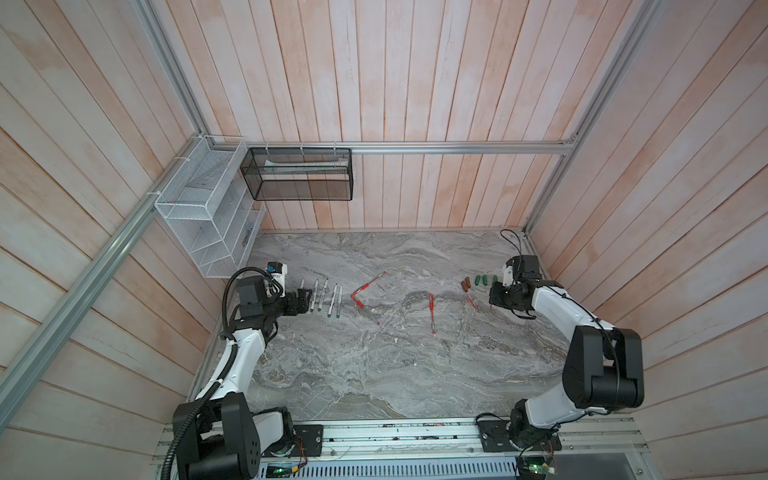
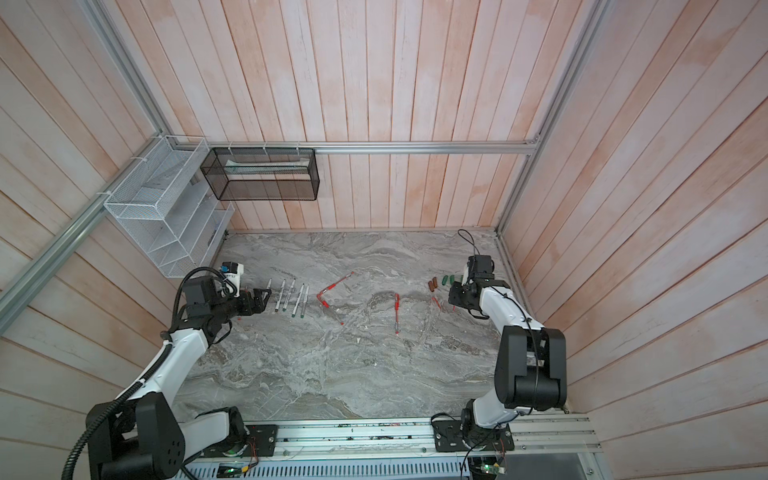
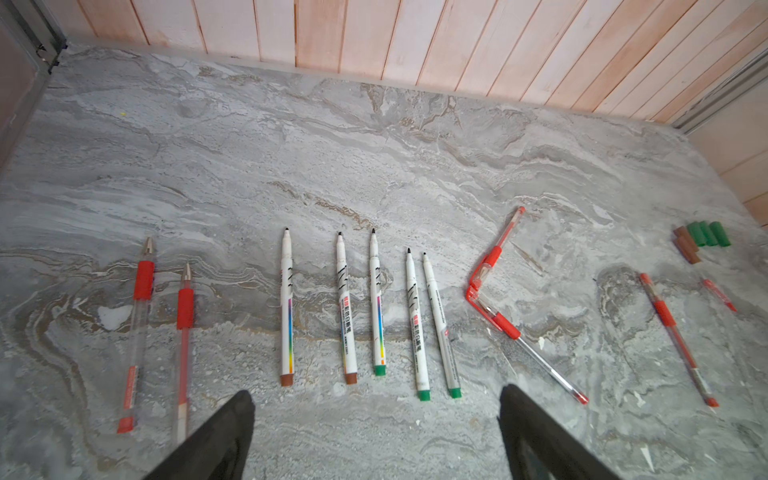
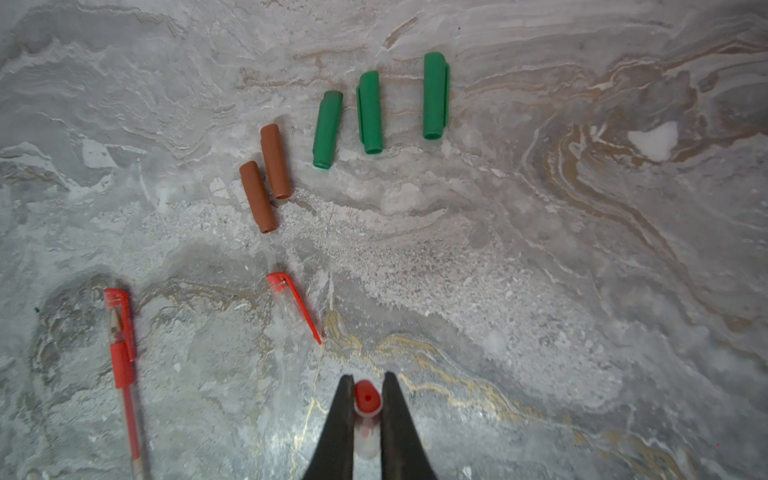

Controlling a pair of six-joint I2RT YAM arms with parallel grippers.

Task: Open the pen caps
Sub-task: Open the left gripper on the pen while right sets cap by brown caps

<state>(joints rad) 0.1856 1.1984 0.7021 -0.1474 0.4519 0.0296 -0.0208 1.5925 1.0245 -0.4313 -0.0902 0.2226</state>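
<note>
My right gripper (image 4: pixel 368 380) is shut on a clear pen cap with a red end (image 4: pixel 367 400), held just above the table. Ahead of it lie loose pen caps: two brown (image 4: pixel 266 178), three green (image 4: pixel 370 112) and one red clipped cap (image 4: pixel 293 301). A capped red pen (image 4: pixel 120 332) lies beside them. My left gripper (image 3: pixel 374 397) stands open and empty, near the green ends of several uncapped white markers (image 3: pixel 380 303). Two uncapped red pens (image 3: pixel 143 328) lie on one side of the markers. Two capped red pens in a V (image 3: pixel 492 286) lie on the other side.
A white wire basket (image 1: pixel 195 208) and a black mesh basket (image 1: pixel 299 174) hang on the back-left walls. Wooden walls close in the marble table (image 1: pixel 374 374) on three sides. Both arm bases sit on a metal rail (image 1: pixel 395 436) along the front edge.
</note>
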